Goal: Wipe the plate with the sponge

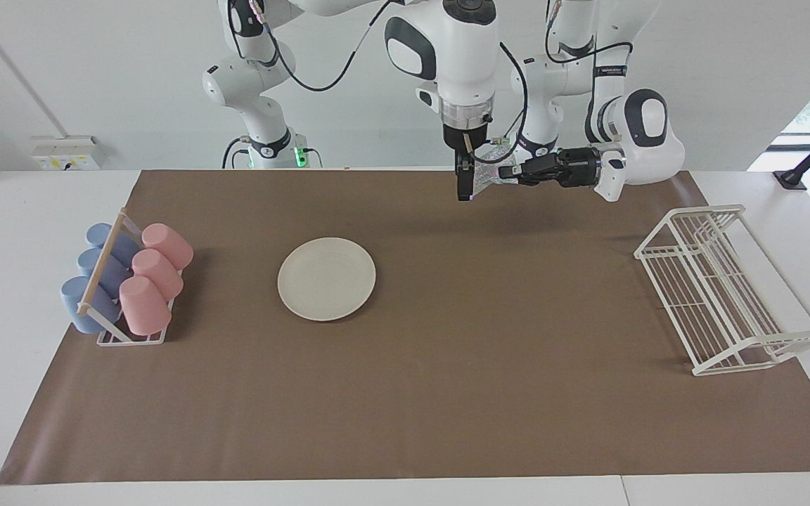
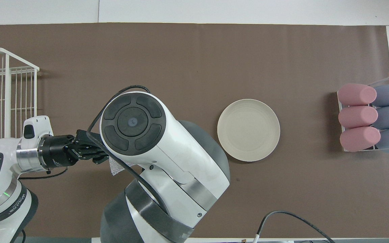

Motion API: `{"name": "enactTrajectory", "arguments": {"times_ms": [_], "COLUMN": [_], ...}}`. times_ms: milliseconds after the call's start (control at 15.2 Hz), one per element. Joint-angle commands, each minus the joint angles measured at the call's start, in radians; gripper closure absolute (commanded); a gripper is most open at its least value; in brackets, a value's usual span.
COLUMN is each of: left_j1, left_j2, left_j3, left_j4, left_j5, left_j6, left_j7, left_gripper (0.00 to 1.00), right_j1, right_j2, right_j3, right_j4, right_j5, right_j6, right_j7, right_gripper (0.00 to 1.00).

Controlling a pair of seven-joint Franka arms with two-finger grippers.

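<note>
the left gripper (image 1: 505, 171) is clamped shut on one edge of the sponge (image 1: 486, 176), holding the silvery pad out sideways in the air above the brown mat (image 1: 447, 393), over its strip closest to the robots. the right gripper (image 1: 464, 185) points straight down right at the free edge of the same sponge, its fingers spread wide on either side of the pad and not yet pinching it, so this reads as a handover with only one grip made. in the overhead view the right arm's big wrist covers most of the meeting point, and only a corner of the sponge (image 2: 116, 167) peeks out beside the left gripper (image 2: 100, 157). the plate (image 1: 326, 278) lies flat and bare on the mat, farther from the robots than the sponge and well apart from it, toward the right arm's end of the table. near that end a cup holder (image 1: 118, 295) carries pink and blue cups on their sides, and the white wire rack (image 1: 721, 288) stands at the left arm's end. the risk here is in the timing: if the left gripper lets go before the right one has closed, the limp pad is likely to drop onto the mat. a thin, floppy edge could also fold away from the closing fingers, leaving a weak pinch that may slip once wiping pressure comes on, and a light plate could slide under that push.
</note>
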Motion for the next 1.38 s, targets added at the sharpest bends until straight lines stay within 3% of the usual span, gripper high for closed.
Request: {"name": "enactTrajectory", "arguments": {"times_ms": [0,1050,1116,1182,1313], "left_j1": [-0.012,-0.034,-0.034,-0.034,-0.034], "left_j2": [-0.006,-0.006,-0.007,-0.007,-0.007], "left_j3": [0.005,0.005,0.007,0.007,0.007], "left_j4": [-0.019,-0.019,-0.020,-0.020,-0.020], "left_j5": [-0.025,-0.029,-0.029,-0.029,-0.029], "left_j6": [0.013,0.017,0.013,0.013,0.014], "left_j7": [0.020,0.023,0.021,0.023,0.023], "left_gripper": [1.00,1.00,1.00,1.00,1.00], "right_j1": [0.002,0.053,0.054,0.054,0.053], "right_j2": [0.009,0.009,0.007,0.007,0.007], "right_j3": [0.001,0.001,0.003,0.001,0.001], "right_j4": [0.023,0.009,0.000,-0.004,-0.004], "right_j5": [-0.011,-0.008,-0.009,-0.008,-0.002], "right_j6": [-0.016,0.029,0.032,0.037,0.044], "right_j7": [0.004,0.004,0.004,-0.001,-0.001], "right_gripper": [0.00,0.02,0.12,0.30,0.85]}}
